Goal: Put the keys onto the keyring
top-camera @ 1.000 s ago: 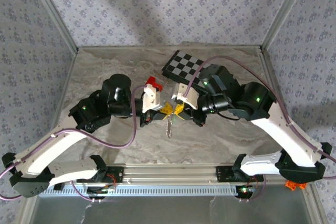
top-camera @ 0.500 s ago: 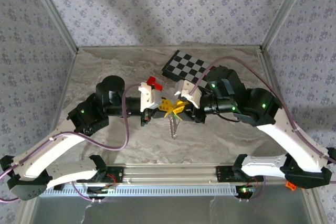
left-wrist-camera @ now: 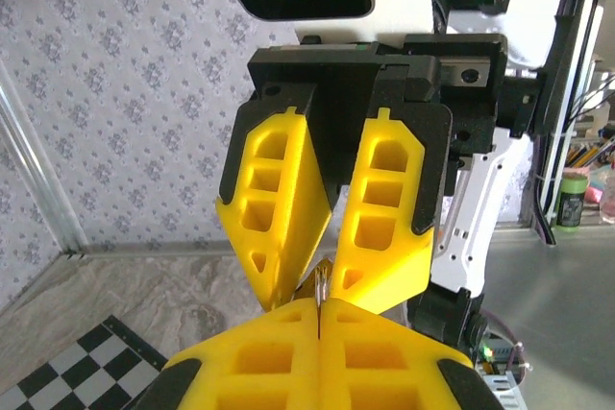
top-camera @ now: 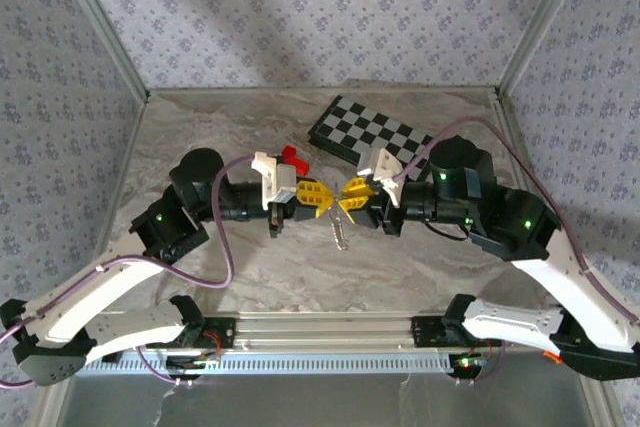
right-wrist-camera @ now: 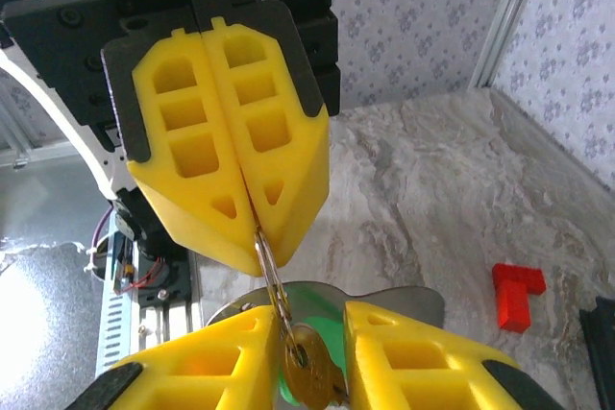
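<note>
My left gripper (top-camera: 320, 205) is shut on the keyring (right-wrist-camera: 272, 281), a thin silvery wire loop pinched edge-on between its yellow fingertips (left-wrist-camera: 320, 283). The keys (right-wrist-camera: 308, 368) hang from that loop: a brass one in front, a bright green piece (right-wrist-camera: 312, 304) behind it, and a silver blade (right-wrist-camera: 395, 301) lying crosswise. My right gripper (right-wrist-camera: 312, 319) faces the left one tip to tip, its fingers (left-wrist-camera: 384, 208) parted, and the keys dangle in the gap between them. From above, the bunch (top-camera: 341, 229) hangs over the table below both grippers.
A red block (top-camera: 292, 156) lies on the marble table just beyond the left wrist. The black-and-grey chessboard (top-camera: 365, 132) lies flat at the back, right of centre. Patterned walls close in the back and sides, with a metal rail (top-camera: 320, 332) along the near edge.
The right gripper's jaws have parted from shut. Both wrists have swung so the grippers face each other more squarely, and the key bunch has shifted a little right and farther from the near edge.
</note>
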